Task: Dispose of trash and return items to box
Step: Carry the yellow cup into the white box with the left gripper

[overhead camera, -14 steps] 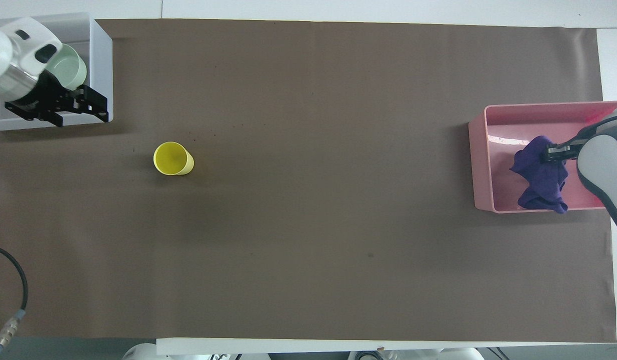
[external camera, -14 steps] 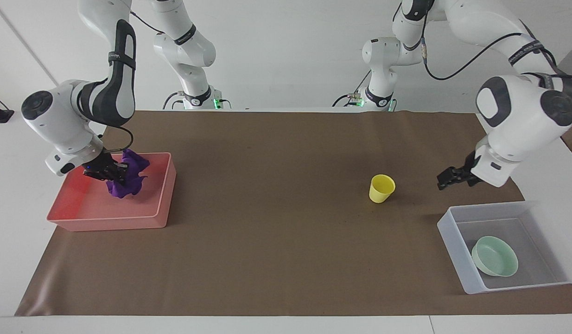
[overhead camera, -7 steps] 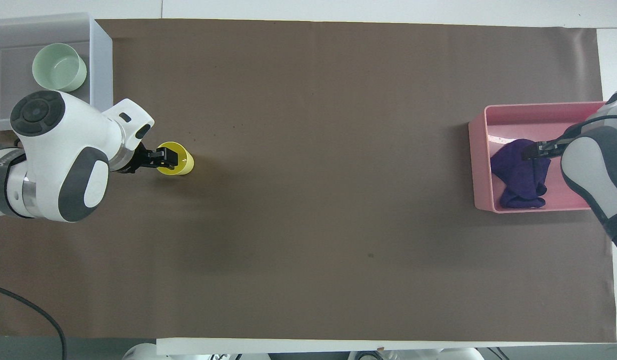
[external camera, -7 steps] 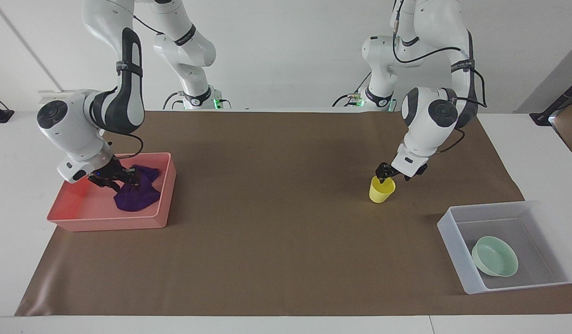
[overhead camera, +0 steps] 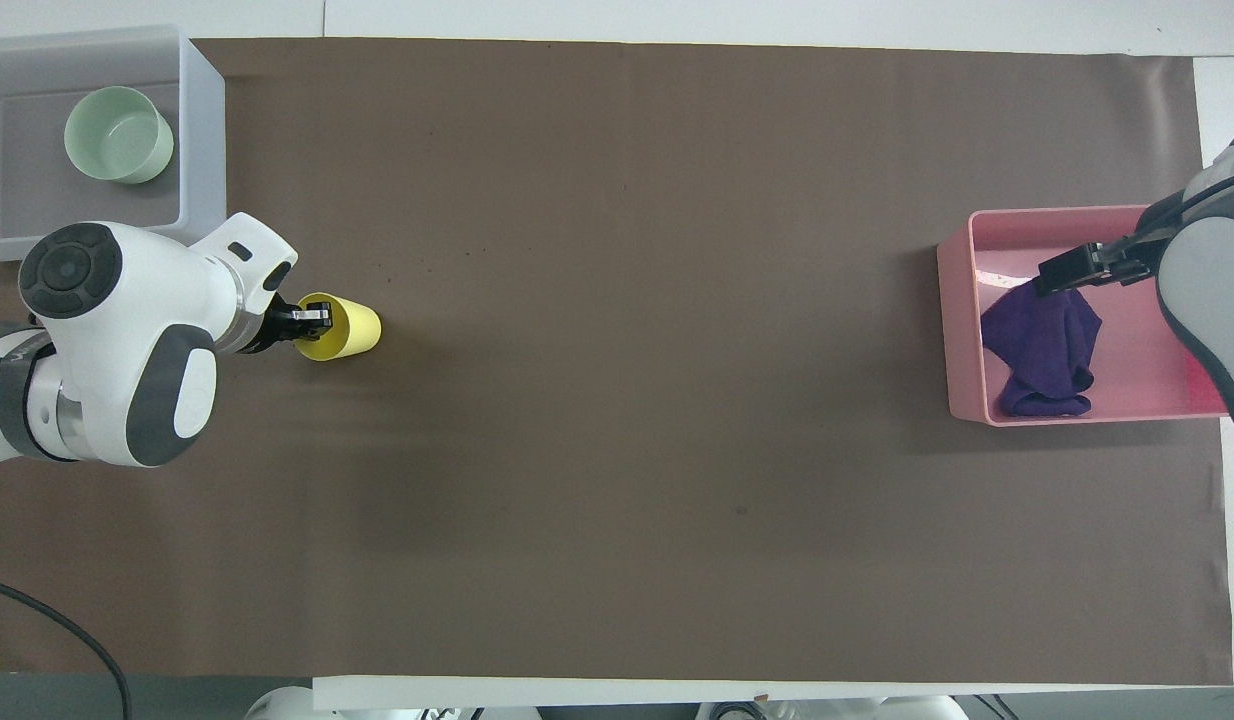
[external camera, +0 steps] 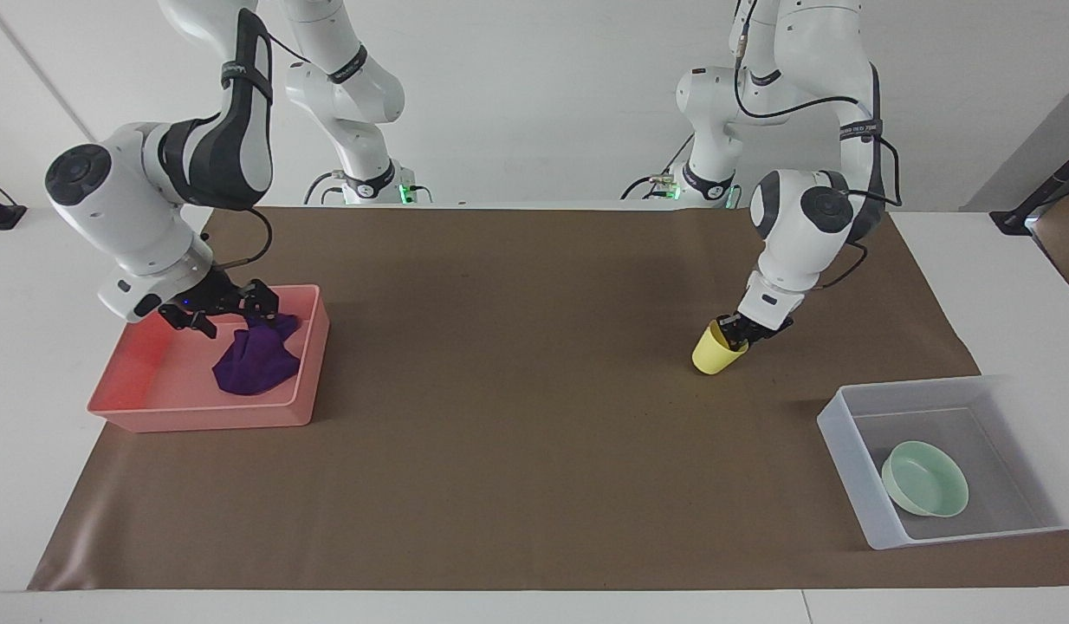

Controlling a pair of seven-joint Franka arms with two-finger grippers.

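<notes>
The purple cloth wad (external camera: 255, 360) lies in the pink tray (external camera: 197, 412), also seen from overhead (overhead camera: 1045, 350). My right gripper (external camera: 227, 310) is open just above the cloth, over the tray (overhead camera: 952, 330); it also shows overhead (overhead camera: 1082, 268). My left gripper (external camera: 735, 332) is shut on the rim of the yellow cup (external camera: 715, 351), which is tilted on the brown mat. The overhead view shows the cup (overhead camera: 349, 328) and the gripper (overhead camera: 312, 318). The mint-green bowl (external camera: 924, 478) sits in the translucent box (external camera: 855, 485), also overhead (overhead camera: 118, 134).
The box (overhead camera: 202, 130) stands at the left arm's end of the table, farther from the robots than the cup. The pink tray stands at the right arm's end. A brown mat (external camera: 517, 390) covers the table between them.
My right gripper opened, let go of the cloth and rose a little; the cloth settled in the tray. My left gripper swung from the box to the cup, shut on its rim and tilted it.
</notes>
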